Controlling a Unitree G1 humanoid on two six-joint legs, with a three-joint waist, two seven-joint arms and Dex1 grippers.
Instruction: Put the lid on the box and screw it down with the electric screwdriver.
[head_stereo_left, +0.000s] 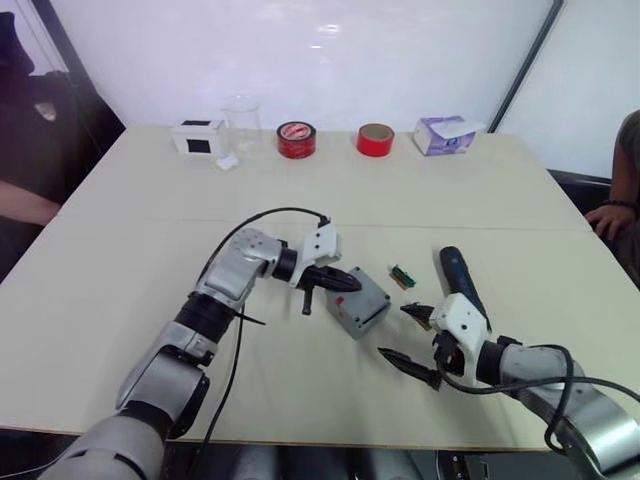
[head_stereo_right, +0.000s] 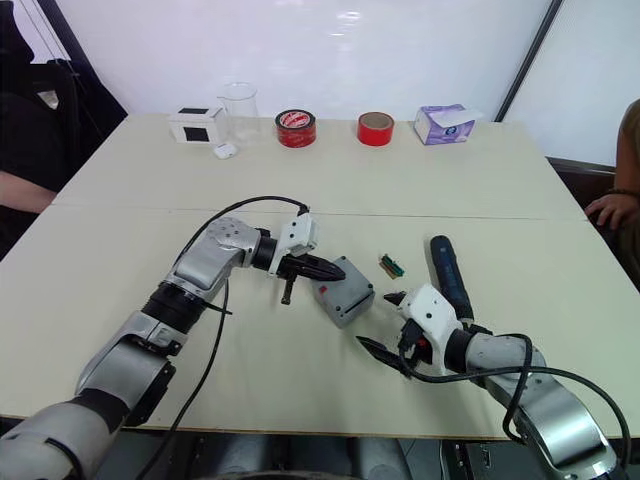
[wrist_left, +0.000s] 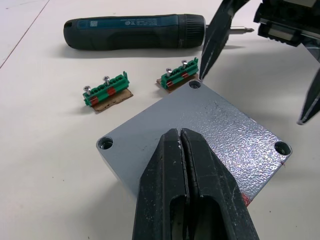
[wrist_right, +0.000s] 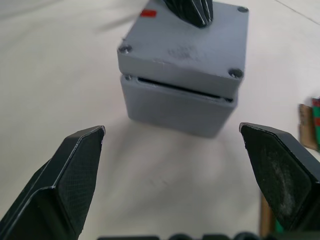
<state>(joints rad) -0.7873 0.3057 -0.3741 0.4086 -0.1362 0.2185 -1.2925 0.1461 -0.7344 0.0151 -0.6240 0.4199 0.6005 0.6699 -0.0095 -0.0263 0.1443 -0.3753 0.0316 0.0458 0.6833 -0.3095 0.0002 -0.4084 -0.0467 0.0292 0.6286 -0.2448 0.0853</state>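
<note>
Right wrist view: lid (wrist_right: 187, 47) on box (wrist_right: 175, 107); closed left tool (wrist_right: 192, 10) atop.

Left gripper (wrist_left: 181, 137) closed, fingertips together over the grey lid (wrist_left: 200, 135). Beyond the lid, two green terminal blocks (wrist_left: 107, 91) and the electric screwdriver (wrist_left: 135, 31) lying flat on the table (wrist_left: 45, 165). Right gripper's black fingers (wrist_left: 216, 37) spread apart near the lid's far corner.

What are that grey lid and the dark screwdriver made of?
The lid looks like cast metal with a grey hammered paint finish: its top is pebbled and glints. It could be moulded plastic. The screwdriver seems matte dark plastic, with a shiny metal bit.
</note>
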